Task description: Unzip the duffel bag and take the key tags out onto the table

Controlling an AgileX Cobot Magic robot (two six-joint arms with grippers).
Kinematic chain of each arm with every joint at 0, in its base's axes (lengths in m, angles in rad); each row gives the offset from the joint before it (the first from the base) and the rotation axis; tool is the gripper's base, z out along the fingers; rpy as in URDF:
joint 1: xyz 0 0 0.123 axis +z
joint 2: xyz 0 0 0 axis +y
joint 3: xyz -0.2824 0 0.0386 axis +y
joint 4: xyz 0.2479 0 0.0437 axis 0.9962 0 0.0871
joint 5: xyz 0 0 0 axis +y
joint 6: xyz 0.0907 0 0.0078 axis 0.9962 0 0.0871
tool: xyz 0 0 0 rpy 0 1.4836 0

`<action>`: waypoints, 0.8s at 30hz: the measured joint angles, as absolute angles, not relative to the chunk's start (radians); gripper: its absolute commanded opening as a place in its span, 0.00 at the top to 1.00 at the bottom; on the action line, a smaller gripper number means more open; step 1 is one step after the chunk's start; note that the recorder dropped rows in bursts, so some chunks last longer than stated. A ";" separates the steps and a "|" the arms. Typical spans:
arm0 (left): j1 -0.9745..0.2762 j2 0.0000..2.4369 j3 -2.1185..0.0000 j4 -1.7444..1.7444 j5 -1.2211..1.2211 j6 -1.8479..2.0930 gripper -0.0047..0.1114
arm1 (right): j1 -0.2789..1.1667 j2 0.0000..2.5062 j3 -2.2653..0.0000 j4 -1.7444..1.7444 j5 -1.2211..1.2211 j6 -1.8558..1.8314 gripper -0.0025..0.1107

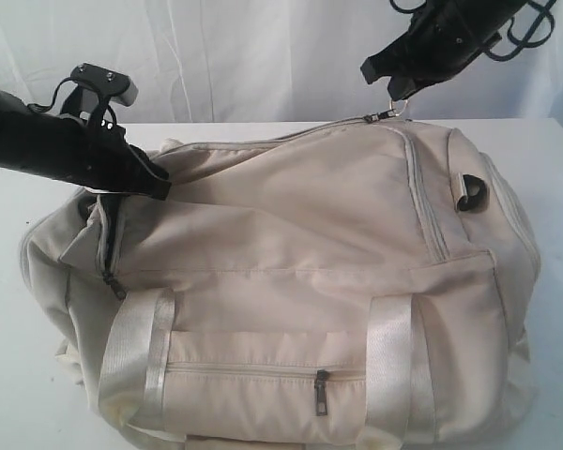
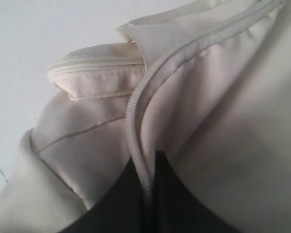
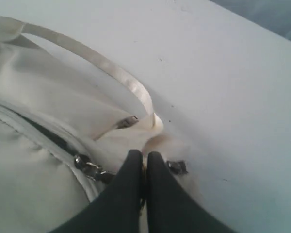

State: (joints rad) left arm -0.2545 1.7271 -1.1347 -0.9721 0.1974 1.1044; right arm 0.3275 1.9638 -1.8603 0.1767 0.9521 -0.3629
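I read the left jaws clamped shut on the zipper seam [image 2: 136, 111] of the duffel bag [image 1: 291, 244]; right jaws closed on the zipper pull [image 1: 394, 106]; bag resting on the worktop [image 1: 5, 244].

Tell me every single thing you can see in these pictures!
cream-white fabric duffel bag: one, cream-white, lying on the table, main zipper mostly open
shiny satin webbing straps: two, cream-white, down the bag's front
grey front-pocket zipper pull: one, grey, between the straps, pocket zipped
black plastic D-ring: one, black, on the bag's right end
metal main zipper pull: one, silver-grey, at the bag's top right corner
flat white table: one, white, under the bag
white cloth backdrop: one, white, behind the table
left gripper: one, black, pinching the bag's left end at the zipper seam
right gripper: one, black, closed on the main zipper pull
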 measured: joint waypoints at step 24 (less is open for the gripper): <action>-0.255 1.725 -1.135 -0.972 0.210 1.104 0.96 | 0.311 1.866 -1.854 0.096 1.200 -0.288 0.98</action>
State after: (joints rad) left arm -0.2545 1.7254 -1.1347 -0.9721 0.2095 1.1044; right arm 0.3111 1.8657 -1.8539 0.0961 1.1996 -0.2885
